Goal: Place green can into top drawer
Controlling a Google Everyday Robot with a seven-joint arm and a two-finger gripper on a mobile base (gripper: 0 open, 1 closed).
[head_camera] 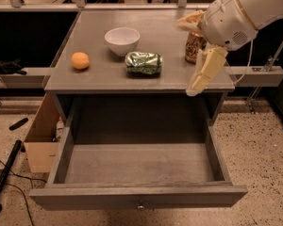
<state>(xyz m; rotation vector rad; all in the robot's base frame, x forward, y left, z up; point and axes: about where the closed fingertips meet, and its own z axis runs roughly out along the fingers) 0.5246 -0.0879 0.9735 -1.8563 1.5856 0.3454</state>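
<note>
The green can (144,63) lies on its side on the grey cabinet top (94,81), just in front of and right of the white bowl. The top drawer (139,197) is pulled fully out below, with nothing inside and a small round knob on its front panel. My gripper (187,58) hangs over the right part of the cabinet top, right of the green can and apart from it. It is open and holds nothing. One finger (205,72) points down over the front edge; the other finger (188,22) reaches left above the gold-brown can.
A gold-brown can (194,48) stands upright at the right, partly behind my gripper. A white bowl (122,40) and an orange (80,60) sit on the cabinet top. A cardboard box (40,142) stands left of the drawer, and cables lie on the floor.
</note>
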